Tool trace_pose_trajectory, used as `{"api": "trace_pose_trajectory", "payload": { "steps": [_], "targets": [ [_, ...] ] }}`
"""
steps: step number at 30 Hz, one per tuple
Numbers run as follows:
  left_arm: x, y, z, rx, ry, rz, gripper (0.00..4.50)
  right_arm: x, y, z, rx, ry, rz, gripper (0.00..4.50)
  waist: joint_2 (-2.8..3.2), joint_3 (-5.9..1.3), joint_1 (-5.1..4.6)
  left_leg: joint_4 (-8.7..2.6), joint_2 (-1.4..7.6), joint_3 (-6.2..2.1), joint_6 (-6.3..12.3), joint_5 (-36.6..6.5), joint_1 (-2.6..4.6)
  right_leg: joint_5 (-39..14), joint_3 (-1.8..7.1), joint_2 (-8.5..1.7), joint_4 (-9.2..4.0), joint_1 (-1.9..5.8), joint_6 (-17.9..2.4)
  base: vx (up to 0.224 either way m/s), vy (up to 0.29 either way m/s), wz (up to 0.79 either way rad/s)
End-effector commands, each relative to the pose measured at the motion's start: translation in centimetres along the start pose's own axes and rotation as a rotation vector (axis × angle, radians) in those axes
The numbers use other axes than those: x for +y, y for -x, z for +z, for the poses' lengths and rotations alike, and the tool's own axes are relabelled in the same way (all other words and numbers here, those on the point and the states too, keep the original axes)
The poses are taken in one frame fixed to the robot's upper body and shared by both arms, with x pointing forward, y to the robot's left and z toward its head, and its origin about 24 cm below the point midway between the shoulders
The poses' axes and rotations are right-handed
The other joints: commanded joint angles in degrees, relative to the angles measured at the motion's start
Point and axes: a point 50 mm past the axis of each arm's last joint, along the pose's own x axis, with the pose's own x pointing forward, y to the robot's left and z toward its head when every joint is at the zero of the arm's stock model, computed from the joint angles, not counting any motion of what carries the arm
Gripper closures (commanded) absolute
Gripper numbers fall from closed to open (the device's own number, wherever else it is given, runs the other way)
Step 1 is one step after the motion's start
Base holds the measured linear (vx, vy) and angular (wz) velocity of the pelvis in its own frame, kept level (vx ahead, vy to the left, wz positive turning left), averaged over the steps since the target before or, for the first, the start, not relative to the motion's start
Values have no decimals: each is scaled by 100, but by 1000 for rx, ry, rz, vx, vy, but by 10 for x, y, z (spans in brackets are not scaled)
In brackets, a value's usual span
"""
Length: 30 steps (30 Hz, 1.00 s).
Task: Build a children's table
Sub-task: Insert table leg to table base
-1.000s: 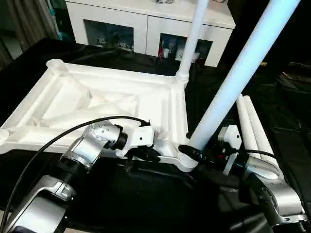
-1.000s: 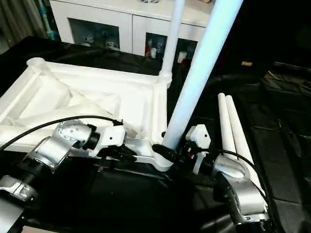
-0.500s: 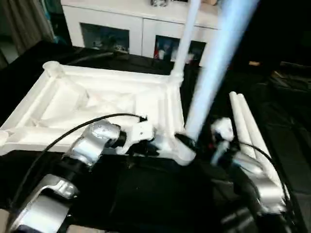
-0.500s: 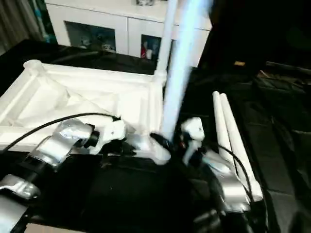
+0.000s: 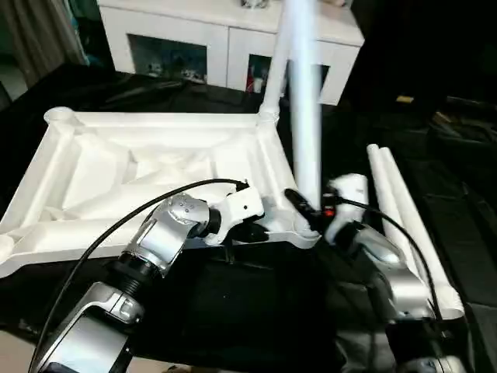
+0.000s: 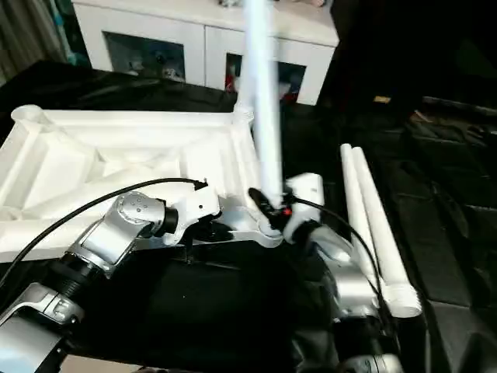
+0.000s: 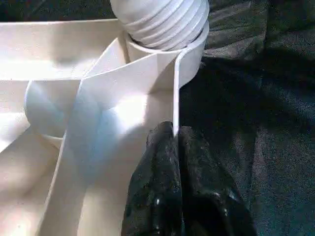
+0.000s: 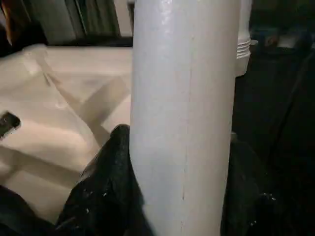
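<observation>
Both forearms are rounded silver metal shells with a brushed shine, each narrowing to a black ring joint before a boxy white wrist housing. A thin black cable loops over the left forearm (image 5: 163, 237) to the white block, and another runs along the right forearm (image 5: 384, 264), where a small red spot shows by the housing. The fingers (image 7: 182, 196) are matte black, with a rough, slightly speckled surface.

The table top (image 5: 155, 167) is smooth, glossy white plastic; its upright leg (image 8: 184, 113) has a satin sheen. Black cloth (image 5: 233, 311), lower centre, looks matt and creased. Forearms (image 5: 159, 241) are brushed silver metal.
</observation>
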Motion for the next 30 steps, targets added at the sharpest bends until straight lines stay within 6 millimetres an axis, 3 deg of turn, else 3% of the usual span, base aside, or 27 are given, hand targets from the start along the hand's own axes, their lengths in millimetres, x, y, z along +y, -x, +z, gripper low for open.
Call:
{"api": "trace_pose_trajectory", "payload": {
  "steps": [1,3,4,6,7,9,10,12,14,16,18,19,20,21,23,27,30],
  "targets": [
    [6,8,-22,107,38,98,450,-1,9,-7,12,-55,29,264,62,-176,9,-514,436,-214,23,-2086,70,-1617,337,-477,-382,52,-993,0,0,0],
    [8,11,-21,99,29,107,450,0,11,1,-30,-59,58,264,59,-183,20,-503,435,-211,110,-1873,38,-1538,337,-497,-362,93,-1043,0,0,0],
    [8,13,-19,83,21,106,450,1,12,5,-50,-60,73,264,119,-180,19,-501,430,-213,129,-1804,35,-1583,332,-495,-357,90,-1069,0,0,0],
    [9,18,-14,31,22,106,450,3,14,15,-89,-46,102,264,76,-215,7,-466,413,-199,179,-1540,0,-1421,327,-499,-333,136,-1091,0,0,0],
    [10,22,-8,-30,42,107,450,4,15,22,-112,-33,121,264,91,-227,11,-453,410,-199,215,-1395,-15,-1268,324,-500,-307,152,-1132,0,0,0],
    [11,27,0,-110,59,97,450,5,16,31,-137,-15,142,264,74,-287,13,-370,385,-178,390,-732,-66,-383,320,-476,-186,188,-1297,0,0,0],
    [12,33,6,-162,83,96,394,6,16,38,-155,-5,154,264,78,-299,2,-310,367,-155,567,-317,-78,314,317,-443,-94,174,-1451,0,0,0],
    [12,37,10,-198,105,85,394,7,17,42,-164,3,165,264,61,-366,12,-217,322,-123,934,368,-92,1573,310,-431,54,206,-1780,0,0,0],
    [12,43,13,-240,133,68,358,9,17,47,-171,16,181,264,38,-359,23,-172,300,-90,1136,448,-92,1919,313,-406,80,182,-1913,0,0,0],
    [13,58,25,-373,215,2,351,14,17,54,-179,35,209,264,35,-390,49,-151,310,-102,1212,593,-112,2075,299,-401,140,191,-1984,0,0,0],
    [16,68,37,-490,268,-24,333,17,16,57,-175,52,219,264,60,-324,51,-162,327,-87,1144,232,-103,1401,281,-386,80,139,-1989,0,0,0],
    [20,74,47,-571,294,-24,316,19,15,57,-174,53,223,264,37,-328,57,-169,336,-86,1099,88,-89,1115,278,-389,56,146,-1952,0,0,0],
    [21,75,48,-578,296,-23,307,19,15,58,-174,53,223,264,66,-300,83,-182,345,-84,959,-169,-72,572,282,-393,16,124,-1894,0,0,0],
    [23,77,55,-624,317,-16,307,20,14,57,-169,56,223,264,64,-297,93,-190,357,-88,888,-279,-64,328,282,-395,-5,123,-1840,0,0,0],
    [27,79,66,-699,350,-7,303,23,12,57,-163,65,234,264,62,-271,99,-213,366,-93,573,-671,-56,-395,293,-390,-58,107,-1637,-27,7,1],
    [33,75,90,-809,424,0,262,30,9,56,-151,76,262,264,60,-265,138,-218,370,-111,303,-957,-55,-902,293,-406,-114,97,-1427,-26,6,2],
    [31,67,105,-841,454,-37,233,34,8,54,-132,94,274,264,49,-264,142,-219,358,-118,216,-1097,-41,-1204,301,-419,-156,93,-1259,0,0,0]
  ]
}}
